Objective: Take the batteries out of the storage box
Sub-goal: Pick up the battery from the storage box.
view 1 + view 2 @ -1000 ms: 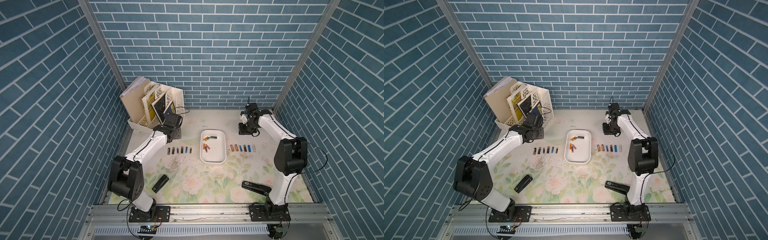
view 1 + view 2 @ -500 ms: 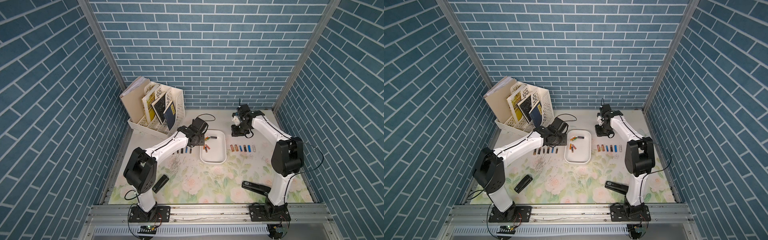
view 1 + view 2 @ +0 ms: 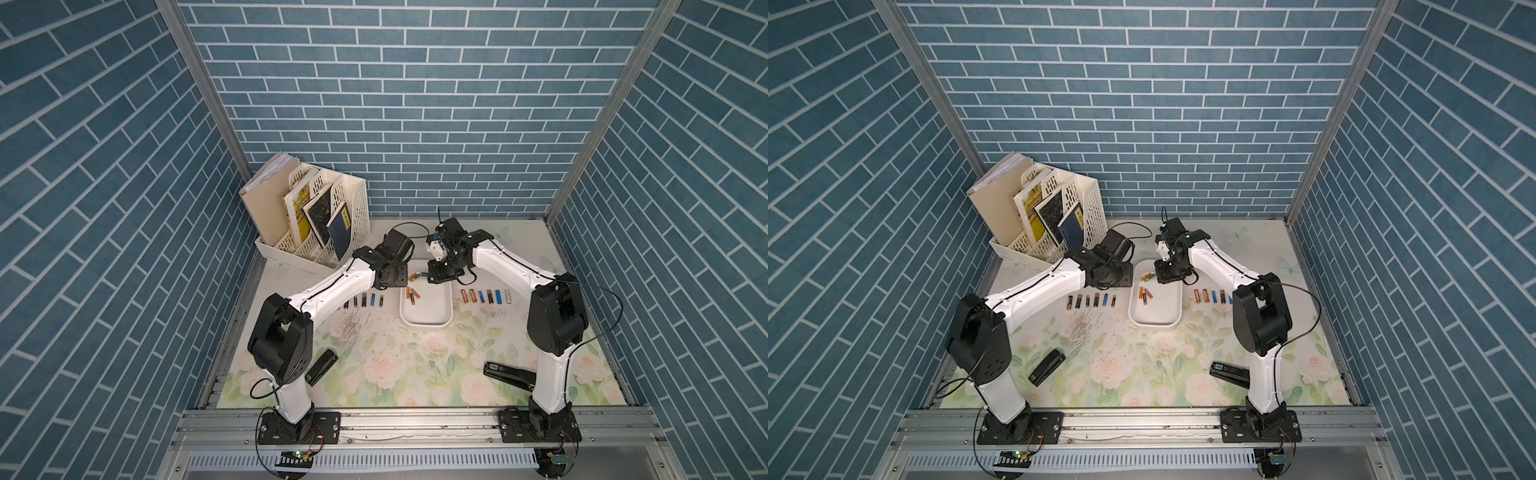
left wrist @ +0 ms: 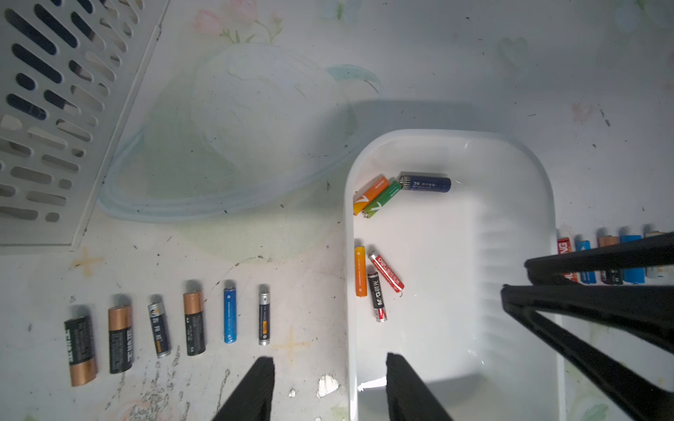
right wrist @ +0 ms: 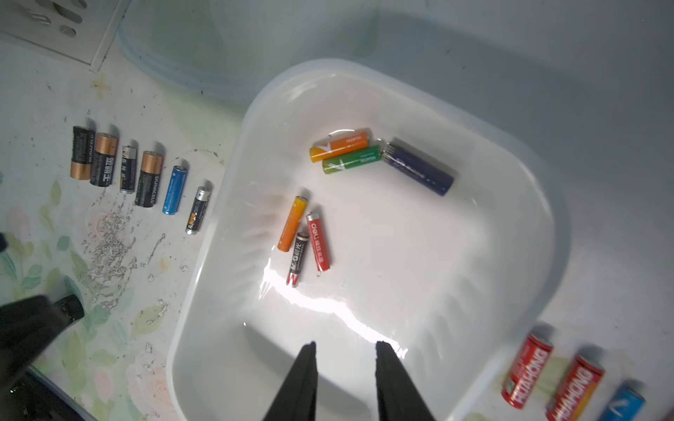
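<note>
While six batteries (image 5: 318, 242) lie in the white storage box (image 5: 419, 255), your left fingers (image 4: 255, 393) and right fingers (image 5: 299, 386) hang parted and empty.

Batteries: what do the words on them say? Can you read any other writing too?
"DURACELL": black-and-copper battery, outside the storage box.
"HUAHONG": two red batteries, outside the box.
"deli": thin red battery, inside the box.
"M&G": thin black battery, inside the box.
Too small or blurred to read: the other battery wrappers and the book covers.
</note>
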